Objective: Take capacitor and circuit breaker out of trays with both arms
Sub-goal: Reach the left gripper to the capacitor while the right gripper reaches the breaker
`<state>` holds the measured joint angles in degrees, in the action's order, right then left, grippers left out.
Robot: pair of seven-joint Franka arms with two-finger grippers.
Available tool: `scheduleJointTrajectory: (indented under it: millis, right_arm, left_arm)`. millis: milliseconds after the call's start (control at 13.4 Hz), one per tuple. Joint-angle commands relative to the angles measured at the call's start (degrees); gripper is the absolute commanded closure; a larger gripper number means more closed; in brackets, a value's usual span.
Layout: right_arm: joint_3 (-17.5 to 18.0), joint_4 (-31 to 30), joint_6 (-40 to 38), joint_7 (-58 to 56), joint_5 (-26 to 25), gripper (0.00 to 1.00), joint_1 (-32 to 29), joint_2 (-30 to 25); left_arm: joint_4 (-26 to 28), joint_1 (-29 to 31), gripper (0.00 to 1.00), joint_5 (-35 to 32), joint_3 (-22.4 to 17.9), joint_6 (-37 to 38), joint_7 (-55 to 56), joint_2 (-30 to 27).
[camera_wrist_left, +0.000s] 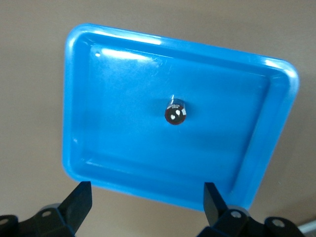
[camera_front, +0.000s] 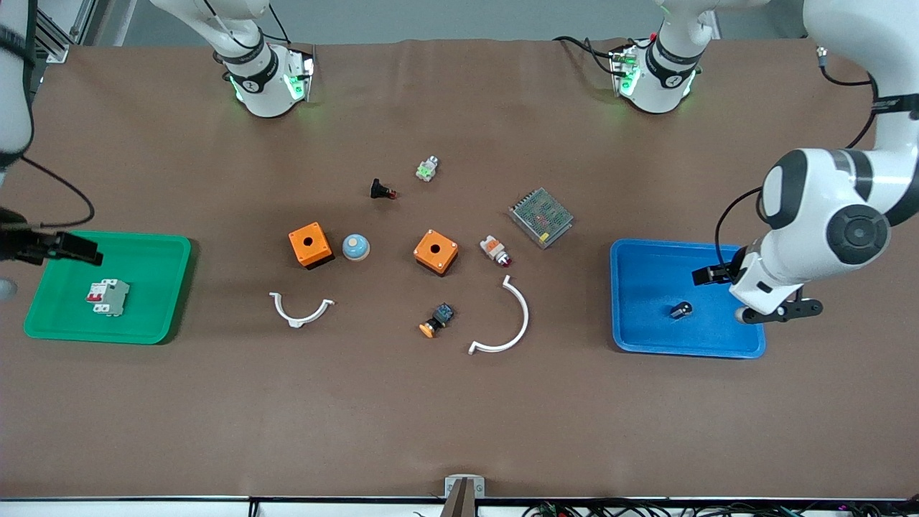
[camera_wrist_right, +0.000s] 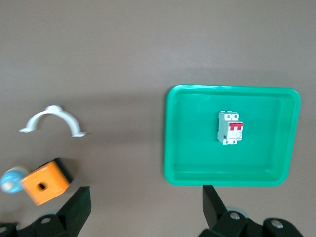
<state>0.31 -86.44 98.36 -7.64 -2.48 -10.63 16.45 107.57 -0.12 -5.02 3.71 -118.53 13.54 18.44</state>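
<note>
The tiny, light, roll-prone near-black capacitor lies mid blue plastic tray under the wide left pincer, needing a side pinch; the rigid grey circuit breaker sits in the green tray, the right pincer wide above that tray's edge, best gripped across its flat sides.

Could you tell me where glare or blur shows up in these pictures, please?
Left wrist view: white glare streaks along the blue tray rim and floor; bright glints on the capacitor. Right wrist view: soft focus, circuit breaker still legible. Front view: even light, soft shadows.

Green tray holds light-grey circuit breaker with red levers. Blue tray holds near-black capacitor. Two orange boxes are seen on brown desk.
</note>
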Motion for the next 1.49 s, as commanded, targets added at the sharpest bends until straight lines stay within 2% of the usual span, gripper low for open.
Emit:
scheduleJointTrajectory:
  millis: [0, 149, 224, 373, 821, 1269, 1418]
  right_arm:
    - [0.7, 1.5, 4.7, -5.3, -0.6, 0.0, -5.2, 7.1]
    - [0.7, 1.7, 9.0, -9.6, -0.6, 0.0, -8.2, 11.3]
    - [0.7, 1.7, 11.2, -11.7, -0.6, 0.0, -9.5, 12.7]
    - [0.7, 1.9, 14.7, -17.5, -0.9, 0.0, -11.2, 15.1]
    - [0.7, 0.6, 23.1, -24.5, -0.4, 0.01, -16.0, 20.1]
    - [0.8, -3.5, 23.4, -24.2, 0.7, 0.03, -17.1, 20.9]
    - [0.8, -4.9, 23.5, -24.1, 1.8, 0.03, -17.1, 20.9]
  left_arm:
    - [7.4, 1.4, 0.04, -0.2, 0.7, -8.4, 0.6, -2.3]
    - [9.5, 1.3, 0.15, 0.0, 0.8, -15.1, 0.6, -0.8]
    - [10.0, 1.1, 0.24, 0.1, 0.9, -18.2, 0.6, 0.6]
    - [11.1, 1.2, 0.31, 1.4, 0.9, -23.4, 0.6, 3.1]
    - [11.1, 1.1, 0.33, 2.3, 0.9, -29.5, 0.5, 7.1]
    - [10.5, 1.1, 0.38, 2.4, 0.9, -31.9, 0.5, 8.8]
    - [10.4, 1.0, 0.45, 2.4, 0.9, -32.0, 0.5, 8.8]
